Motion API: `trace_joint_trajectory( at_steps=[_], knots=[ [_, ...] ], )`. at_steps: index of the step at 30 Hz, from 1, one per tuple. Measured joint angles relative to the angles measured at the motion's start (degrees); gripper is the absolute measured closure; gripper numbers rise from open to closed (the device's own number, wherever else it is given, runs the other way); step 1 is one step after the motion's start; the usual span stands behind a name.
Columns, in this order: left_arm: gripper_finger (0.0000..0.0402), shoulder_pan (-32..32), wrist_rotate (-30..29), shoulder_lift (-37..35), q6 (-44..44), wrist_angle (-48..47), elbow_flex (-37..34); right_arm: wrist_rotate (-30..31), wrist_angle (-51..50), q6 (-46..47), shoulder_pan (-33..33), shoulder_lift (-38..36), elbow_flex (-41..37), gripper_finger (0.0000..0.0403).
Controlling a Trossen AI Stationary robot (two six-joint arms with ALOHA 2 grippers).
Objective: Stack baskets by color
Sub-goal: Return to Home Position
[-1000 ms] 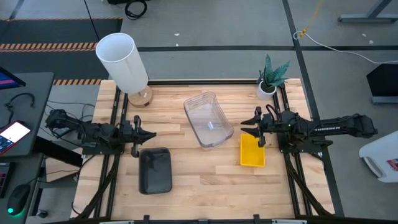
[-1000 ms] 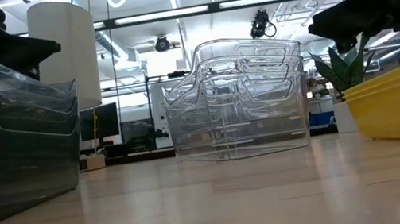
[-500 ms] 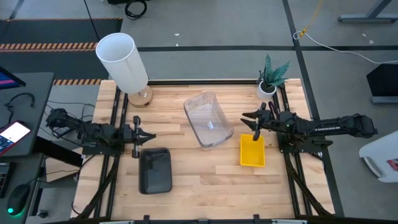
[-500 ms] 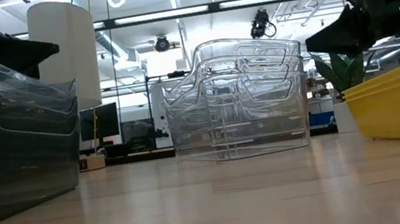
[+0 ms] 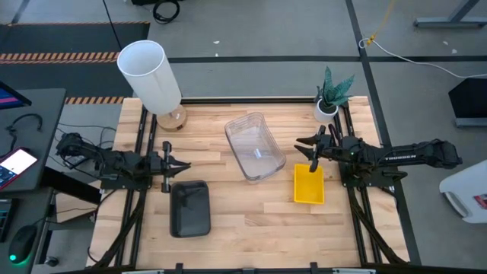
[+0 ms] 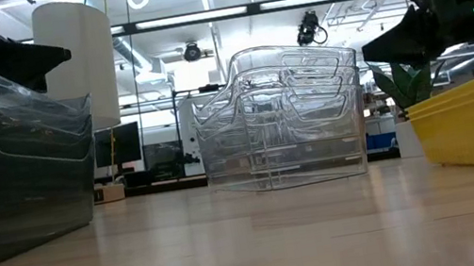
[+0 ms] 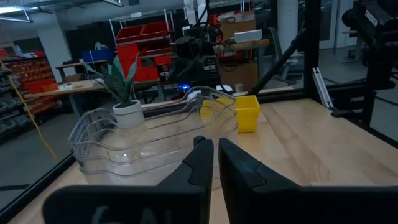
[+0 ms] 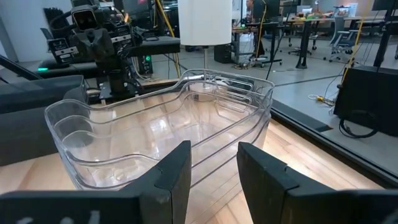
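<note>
Light wooden tabletop (image 5: pixel 243 221) carries three finished piles, and no loose basket is seen anywhere on it. The clear stack (image 5: pixel 255 146) sits at the centre toward the far edge. The yellow stack (image 5: pixel 308 185) lies just to its right and nearer, and the dark grey stack (image 5: pixel 189 208) is placed to the left, near the front edge. A white lamp (image 5: pixel 150 76) and a potted plant (image 5: pixel 327 109) occupy the far corners.

The sorting is judged complete, so the step in hand is taken to be the withdrawal of both arms to rest. Only a clean retreat clear of the piles is called for next.

The left gripper (image 5: pixel 186 164) is held just beyond the far end of the grey stack. Its fingers are drawn almost together and nothing is held between them. The right gripper (image 5: pixel 304 151) hangs over the far end of the yellow stack, its fingers parted and empty.

All stacks are set open side up. The long axes of the yellow and grey stacks run from far edge to near edge. That of the clear stack is skewed slightly, its near end turned toward the right.
</note>
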Motion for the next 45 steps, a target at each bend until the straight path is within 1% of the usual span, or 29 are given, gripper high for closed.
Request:
trace_joint_trajectory(
  at_steps=[4,13,23,33,45],
  knots=[
    [0.0366,0.00,0.00,0.00,-0.02,0.02,0.00,-0.01,0.02,0.01,0.00,0.00,0.00,0.0268],
    [0.0378,0.00,0.00,0.00,-0.04,0.13,-0.02,-0.08,0.02,0.01,0.00,0.00,0.00,0.0268],
    [0.0366,0.00,0.00,0.00,-0.07,0.13,-0.02,-0.12,0.02,0.01,0.00,0.00,0.00,0.0268],
    [0.0378,0.00,0.00,0.00,-0.07,0.11,-0.02,-0.10,0.03,0.01,0.00,0.00,0.00,0.0268],
    [0.0367,0.00,0.00,0.00,-0.07,0.11,-0.04,-0.10,0.04,0.01,0.00,0.00,0.00,0.0268]
  ],
)
